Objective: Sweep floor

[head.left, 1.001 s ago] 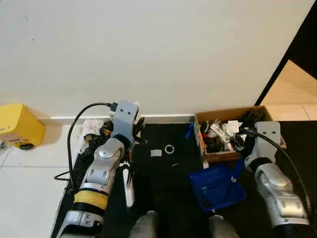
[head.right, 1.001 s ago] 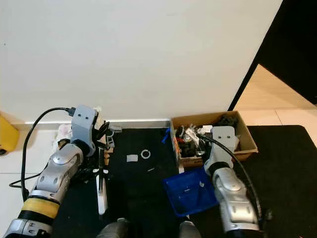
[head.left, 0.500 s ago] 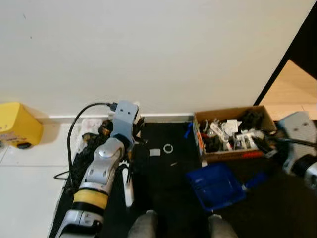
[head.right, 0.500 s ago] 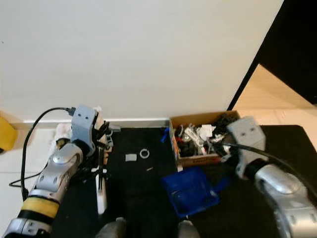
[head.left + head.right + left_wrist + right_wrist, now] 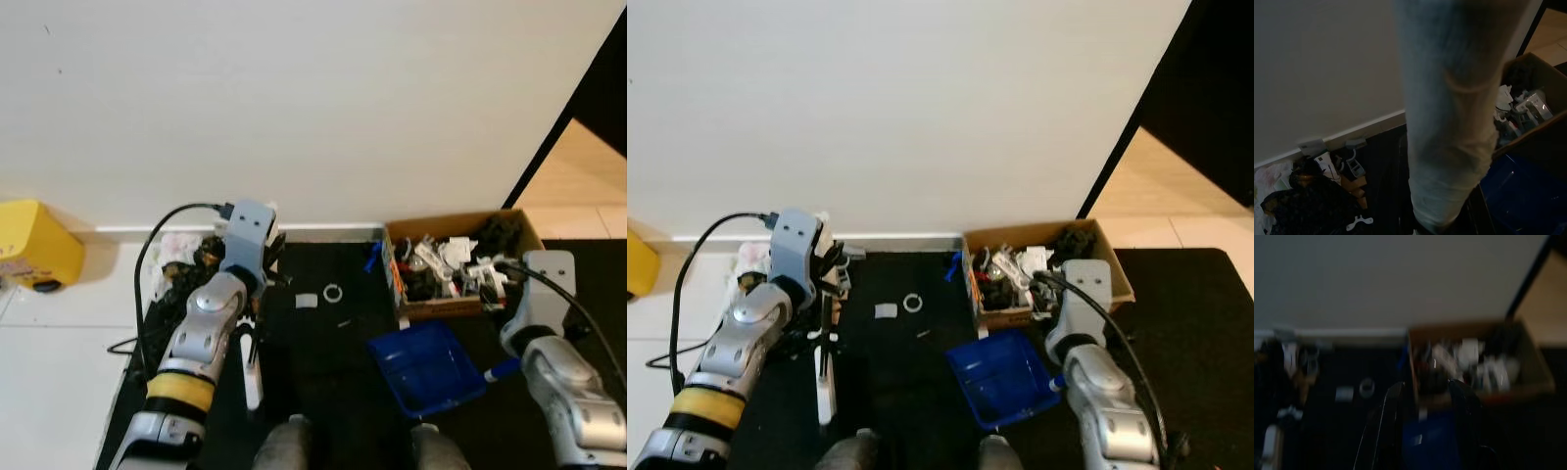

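At the bottom edge of the head views, the robot's two feet [image 5: 286, 446] stand on a black mat [image 5: 323, 372] laid over the white tiled floor [image 5: 59, 372]. Just ahead of the right foot, at lower right of the frame, a blue dustpan [image 5: 426, 367] lies on the mat, its handle [image 5: 502, 370] reaching toward the right arm; the right claw [image 5: 1422, 416] is well above the mat, the dustpan's blue showing beyond its two dark fingers [image 5: 1382, 421] in the blurred wrist view. At lower left, the left arm holds a white-handled brush [image 5: 251, 367], which hangs down from its closed claw; a pale out-of-focus shape blocks most of its wrist view. Beyond, at mid-frame, the debris waits on the mat: a small white scrap [image 5: 308, 302], a white ring [image 5: 334, 292] and a tiny sliver [image 5: 345, 324]. To the right sits a cardboard box [image 5: 460, 308] crammed with odds and ends, and to the left a heap of clutter [image 5: 181, 269] by the skirting board, with a yellow container [image 5: 34, 250] at far left against the white wall [image 5: 294, 98].

The step in hand appears to be positioning the dustpan. The next move likely calls for facing its open lip toward the scrap and ring, then drawing the brush behind them to push them in.
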Tool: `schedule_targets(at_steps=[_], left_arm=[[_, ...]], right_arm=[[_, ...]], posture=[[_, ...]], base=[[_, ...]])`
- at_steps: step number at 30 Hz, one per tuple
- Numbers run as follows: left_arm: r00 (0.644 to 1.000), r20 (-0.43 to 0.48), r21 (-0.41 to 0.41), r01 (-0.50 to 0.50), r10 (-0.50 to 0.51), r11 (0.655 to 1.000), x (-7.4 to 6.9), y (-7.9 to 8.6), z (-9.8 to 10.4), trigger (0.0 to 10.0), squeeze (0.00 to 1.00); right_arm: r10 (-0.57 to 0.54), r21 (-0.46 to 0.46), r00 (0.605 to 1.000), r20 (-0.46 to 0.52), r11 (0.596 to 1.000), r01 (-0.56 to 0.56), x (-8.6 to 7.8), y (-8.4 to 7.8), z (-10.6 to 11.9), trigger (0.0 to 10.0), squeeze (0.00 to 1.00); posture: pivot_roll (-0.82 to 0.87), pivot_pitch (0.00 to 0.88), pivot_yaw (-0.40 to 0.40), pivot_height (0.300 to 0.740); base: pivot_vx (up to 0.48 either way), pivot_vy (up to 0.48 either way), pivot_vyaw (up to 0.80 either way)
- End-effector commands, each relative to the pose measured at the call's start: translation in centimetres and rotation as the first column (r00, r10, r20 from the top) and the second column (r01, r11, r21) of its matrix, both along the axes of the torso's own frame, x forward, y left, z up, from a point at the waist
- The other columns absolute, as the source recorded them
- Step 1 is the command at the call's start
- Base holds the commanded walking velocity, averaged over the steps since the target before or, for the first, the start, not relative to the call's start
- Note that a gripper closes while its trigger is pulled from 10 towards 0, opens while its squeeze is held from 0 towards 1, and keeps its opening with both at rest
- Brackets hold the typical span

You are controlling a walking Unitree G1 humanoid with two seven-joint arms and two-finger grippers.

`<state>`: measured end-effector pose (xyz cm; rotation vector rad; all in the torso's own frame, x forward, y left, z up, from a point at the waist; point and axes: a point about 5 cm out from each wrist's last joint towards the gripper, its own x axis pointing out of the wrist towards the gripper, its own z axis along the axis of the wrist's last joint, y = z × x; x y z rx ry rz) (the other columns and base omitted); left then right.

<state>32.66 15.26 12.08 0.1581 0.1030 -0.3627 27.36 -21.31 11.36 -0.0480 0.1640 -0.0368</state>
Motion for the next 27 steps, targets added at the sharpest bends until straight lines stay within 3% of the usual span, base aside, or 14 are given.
schedule_targets(at_steps=[1, 4, 5, 8, 12, 15, 18, 19, 21, 23, 24, 25, 26, 27], left_arm=[[1.0, 0.006, 0.023, 0.002, -0.002, 1.0, 0.0, 0.2, -0.1, 10.0, 0.0], [1.0, 0.006, 0.021, 0.006, -0.006, 1.0, 0.0, 0.0, -0.1, 10.0, 0.0], [1.0, 0.006, 0.019, 0.007, -0.007, 1.0, 0.0, -0.1, -0.2, 10.0, 0.0], [1.0, 0.005, 0.018, 0.008, -0.008, 1.0, 0.0, -0.2, -0.2, 10.0, 0.0], [1.0, 0.001, 0.02, 0.01, -0.01, 1.0, -0.1, -0.1, -0.3, 10.0, 0.0], [1.0, -0.002, 0.025, 0.01, -0.01, 1.0, -0.3, 0.1, -0.4, 10.0, 0.0], [1.0, -0.006, 0.029, 0.013, -0.013, 0.999, -0.3, 0.2, -0.5, 10.0, 0.0], [1.0, -0.006, 0.029, 0.013, -0.013, 0.999, -0.3, 0.2, -0.5, 10.0, 0.0], [0.999, -0.015, 0.035, 0.029, -0.028, 0.999, -0.3, 0.0, -0.7, 10.0, 0.0], [0.999, -0.017, 0.037, 0.035, -0.034, 0.999, -0.2, -0.1, -0.7, 10.0, 0.0], [0.999, -0.018, 0.039, 0.041, -0.041, 0.998, -0.2, -0.2, -0.7, 10.0, 0.0], [0.999, -0.019, 0.039, 0.045, -0.044, 0.998, -0.1, -0.3, -0.7, 10.0, 0.0], [0.999, -0.017, 0.041, 0.051, -0.05, 0.998, 0.0, -0.4, -0.6, 10.0, 0.0], [0.999, -0.017, 0.041, 0.051, -0.05, 0.998, 0.0, -0.4, -0.6, 10.0, 0.0]], right_arm=[[0.034, -0.046, 0.995, 0.091, 0.999, -0.03, 0.3, 0.4, 1.5, 10.0, 0.0], [0.082, -0.063, 0.98, 0.18, 0.995, -0.072, 0.7, 1.1, 3.2, 10.0, 0.0], [0.118, -0.062, 0.966, 0.231, 0.992, -0.107, 0.8, 1.6, 4.3, 10.0, 0.97], [0.152, -0.078, 0.932, 0.328, 0.988, -0.133, 0.7, 2.3, 6.3, 10.0, 1.0], [0.082, -0.194, 0.855, 0.511, 0.981, 0.022, -0.2, 1.4, 10.8, 10.0, 1.0], [-0.039, -0.258, 0.823, 0.566, 0.94, 0.222, -2.9, 0.5, 12.0, 10.0, 1.0], [-0.13, -0.25, 0.833, 0.538, 0.919, 0.305, -5.6, 0.7, 10.7, 10.0, 1.0], [-0.13, -0.25, 0.833, 0.538, 0.919, 0.305, -5.6, 0.7, 10.7, 10.0, 1.0], [-0.287, -0.189, 0.859, 0.424, 0.9, 0.394, -8.5, 0.5, 7.7, 10.0, 1.0], [-0.342, -0.145, 0.868, 0.36, 0.899, 0.414, -9.3, 0.5, 6.3, 10.0, 1.0], [-0.394, -0.104, 0.874, 0.283, 0.894, 0.437, -10.2, 0.4, 4.8, 10.0, 0.65], [-0.422, -0.079, 0.875, 0.236, 0.89, 0.45, -10.8, 0.5, 3.9, 10.0, 0.65], [-0.451, -0.056, 0.878, 0.162, 0.884, 0.464, -11.7, 0.7, 2.4, 10.0, 0.0], [-0.451, -0.056, 0.878, 0.162, 0.884, 0.464, -11.7, 0.7, 2.4, 10.0, 0.0]], posture=[[0.08, 0.168, 0.079, 0.74], [0.08, 0.168, 0.079, 0.74], [0.08, 0.168, 0.078, 0.74], [0.08, 0.17, 0.079, 0.74], [0.07, 0.176, 0.075, 0.74], [0.07, 0.186, 0.071, 0.74], [0.06, 0.192, 0.077, 0.74], [0.06, 0.192, 0.077, 0.74], [0.05, 0.195, 0.084, 0.74], [0.04, 0.197, 0.091, 0.74], [0.04, 0.197, 0.097, 0.74], [0.04, 0.197, 0.097, 0.74], [0.03, 0.198, 0.104, 0.74], [0.03, 0.198, 0.104, 0.74]], base=[[0.0, 0.0, 0.0], [0.0, 0.0, 0.0], [0.0, 0.0, 0.0], [0.0, 0.0, 0.0], [0.0, 0.0, 0.0], [0.0, 0.0, 0.0], [0.0, 0.0, 0.0], [0.0, 0.0, 0.0], [0.0, 0.0, 0.0], [0.0, 0.0, 0.0], [0.0, 0.0, 0.0], [0.0, 0.0, 0.0], [0.0, 0.0, 0.0], [0.0, 0.0, 0.0]])
